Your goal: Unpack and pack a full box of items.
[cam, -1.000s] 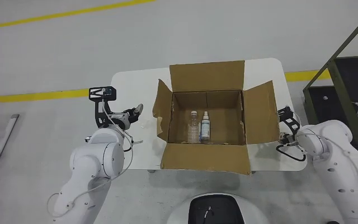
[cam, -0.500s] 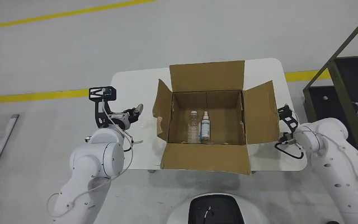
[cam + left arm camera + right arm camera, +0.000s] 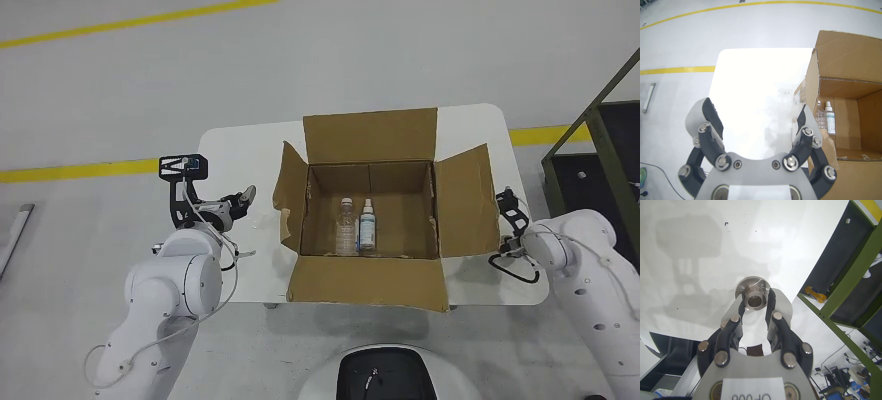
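Right of the box (image 3: pixel 370 135), right tool (image 3: pixel 755 303) is closing around a metal flange (image 3: pixel 751 286) on the surface (image 3: pixel 240 150), so packing appears under way; left tool (image 3: pixel 755 108) gapes empty. Next: grip, lift, bring to the box.

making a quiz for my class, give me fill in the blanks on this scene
1. The cardboard box contains ___ items: a clear bottle and a spray bottle.
2. The left tool is ___ and empty.
3. The right tool is closing around a ___ flange.
Missing words: two; open; metal.
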